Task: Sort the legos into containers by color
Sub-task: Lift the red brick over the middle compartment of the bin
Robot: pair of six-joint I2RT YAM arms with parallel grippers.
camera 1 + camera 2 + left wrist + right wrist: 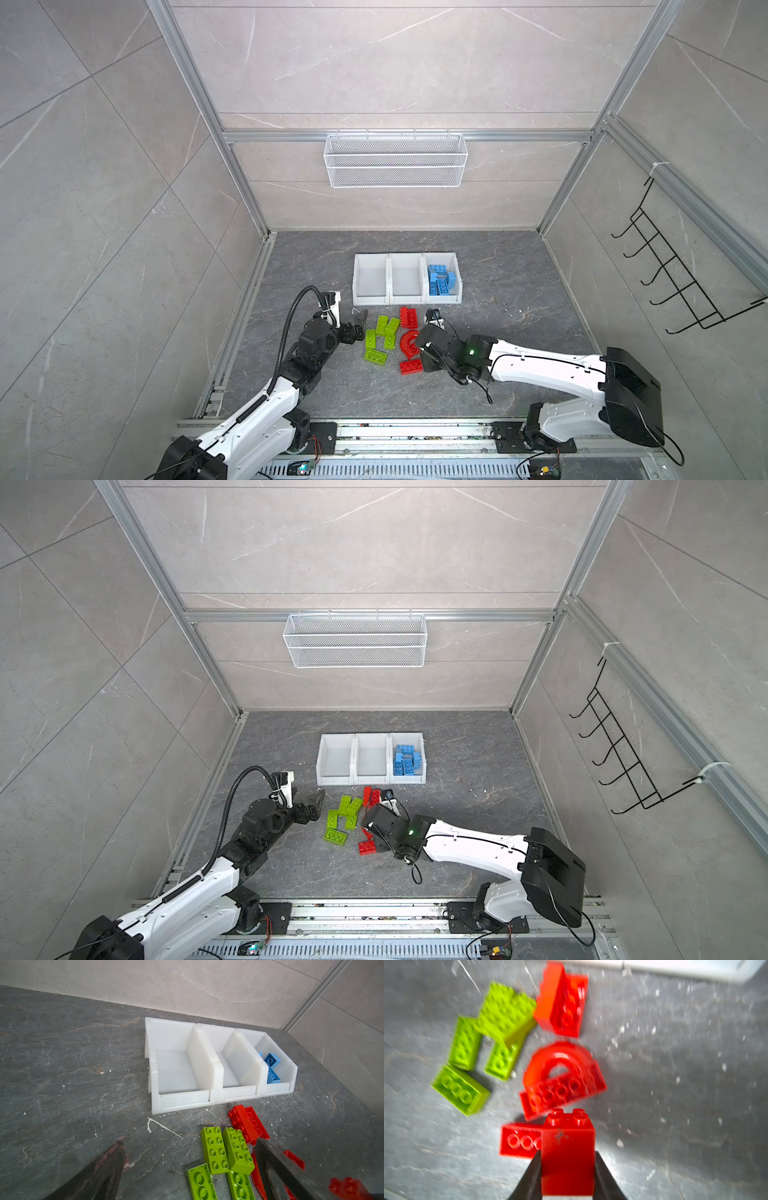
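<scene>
In rightmost bin (444, 299): blue bricks (441, 279) sorted | tabletop (519, 291): green bricks (382, 336), red bricks (409, 318) unsorted | right tool (568, 1155): square red brick (568, 1138) gripped | left tool (189, 1139): released, empty

We see three white bins (353, 757) in a row on the grey tabletop (478, 771); the rightmost bin (407, 737) holds blue legos (405, 762). Just in front lie green legos (347, 806) and, to their right, red legos (367, 848); the right arm (469, 841) reaches over the red group, its black wrist hiding part of it; the left gripper (318, 806) sits just left of the green ones.
</scene>
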